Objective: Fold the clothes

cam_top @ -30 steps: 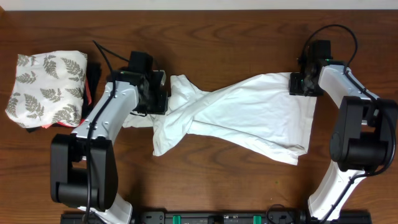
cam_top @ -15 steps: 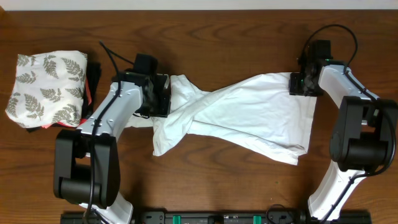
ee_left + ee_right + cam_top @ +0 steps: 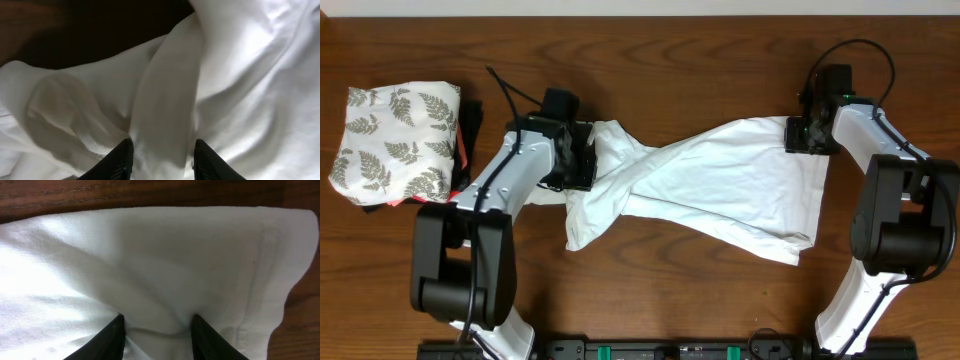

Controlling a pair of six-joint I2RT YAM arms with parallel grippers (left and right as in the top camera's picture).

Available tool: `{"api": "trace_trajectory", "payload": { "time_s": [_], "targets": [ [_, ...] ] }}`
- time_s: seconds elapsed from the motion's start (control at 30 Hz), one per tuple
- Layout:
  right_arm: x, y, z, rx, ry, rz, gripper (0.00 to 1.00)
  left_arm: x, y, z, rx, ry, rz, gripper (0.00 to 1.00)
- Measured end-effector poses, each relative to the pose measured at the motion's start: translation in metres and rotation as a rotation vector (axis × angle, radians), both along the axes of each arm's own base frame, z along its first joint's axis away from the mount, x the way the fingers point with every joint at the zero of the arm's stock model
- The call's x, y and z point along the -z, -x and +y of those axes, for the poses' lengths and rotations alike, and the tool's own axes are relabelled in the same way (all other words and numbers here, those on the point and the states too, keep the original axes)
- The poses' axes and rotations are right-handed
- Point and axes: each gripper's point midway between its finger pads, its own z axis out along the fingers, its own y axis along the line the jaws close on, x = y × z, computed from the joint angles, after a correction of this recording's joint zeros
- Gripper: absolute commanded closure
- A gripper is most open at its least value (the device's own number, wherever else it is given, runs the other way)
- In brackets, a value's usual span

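Lying twisted on tabletop [image 3: 700,60]: T-shirt [image 3: 720,190], thin, soft, bunching easily. Part open at its left and far right edges: left hand [image 3: 162,160], right hand [image 3: 157,330].

The shirt [image 3: 720,190] is thin, matt white cloth, softly creased. The table [image 3: 680,60] is smooth brown wood with a slight sheen. The fern cloth [image 3: 395,140] looks matt.

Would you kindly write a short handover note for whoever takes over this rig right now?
Left gripper: closing on a bunched fold at the left end of the thin white fabric T-shirt.
Right gripper: part open at cloth near its hemmed right edge.
T-shirt: twisted, stretched between the arms on the brown wooden table.
Done: no fold.
To do: untwist, flatten, fold.
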Motion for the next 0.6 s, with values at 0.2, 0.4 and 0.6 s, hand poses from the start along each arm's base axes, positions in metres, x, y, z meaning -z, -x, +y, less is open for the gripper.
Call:
{"api": "trace_trajectory", "payload": {
  "time_s": [0.2,0.4,0.6],
  "targets": [
    [0.0,0.001,0.0,0.002,0.0,0.005,0.58,0.01,0.002,0.002,-0.006,-0.012,0.03,0.94],
    [0.0,0.002,-0.002,0.006,-0.002,0.009,0.58,0.01,-0.005,0.001,-0.002,-0.014,0.0,0.94],
    [0.0,0.003,-0.002,0.007,-0.004,0.01,0.58,-0.007,-0.029,0.003,-0.009,-0.026,-0.127,0.94]
  ]
}}
